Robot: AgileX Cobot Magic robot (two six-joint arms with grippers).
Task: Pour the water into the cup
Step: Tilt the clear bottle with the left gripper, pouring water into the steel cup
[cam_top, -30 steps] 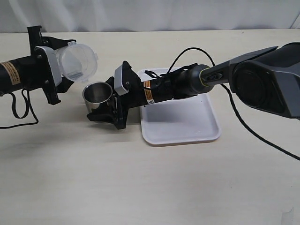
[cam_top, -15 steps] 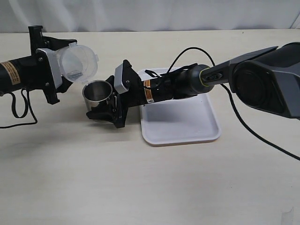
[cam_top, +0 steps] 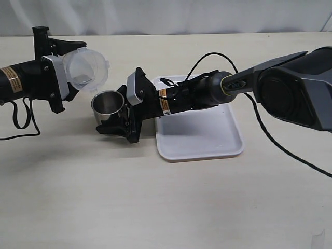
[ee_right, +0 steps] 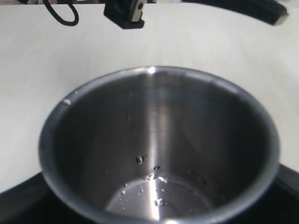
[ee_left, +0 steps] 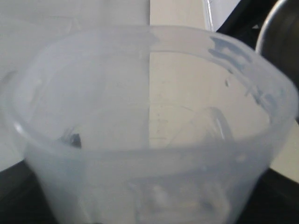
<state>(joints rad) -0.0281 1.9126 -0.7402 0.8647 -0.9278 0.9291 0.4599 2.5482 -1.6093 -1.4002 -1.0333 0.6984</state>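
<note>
Jaws of my right gripper [cam_top: 111, 115] clamp the cup [cam_top: 106, 102]; left gripper [cam_top: 71, 72] grips the container [cam_top: 89, 67] (tilted) just above it.

Setting: you ran this at a robotics lab bench, not in a domestic room. Evidence: a bare, pale beige tabletop [cam_top: 155, 207] carried a plain white tray [cam_top: 202, 137]. Behind the tray a blank whitish backdrop [cam_top: 171, 15] closed off the table's far edge. Two black robot arms worked over the surface, the right arm [cam_top: 207, 91] reaching over the tray and the left arm [cam_top: 26, 83] well to the left of it. Both bore yellow printed labels [cam_top: 11, 79]. Loose black cables [cam_top: 270, 140] trailed right of the tray and beside the left arm. Props were plain: a steel cup [cam_top: 108, 106] just left of the tray and a clear plastic container [cam_top: 87, 68] held tilted just above it.
</note>
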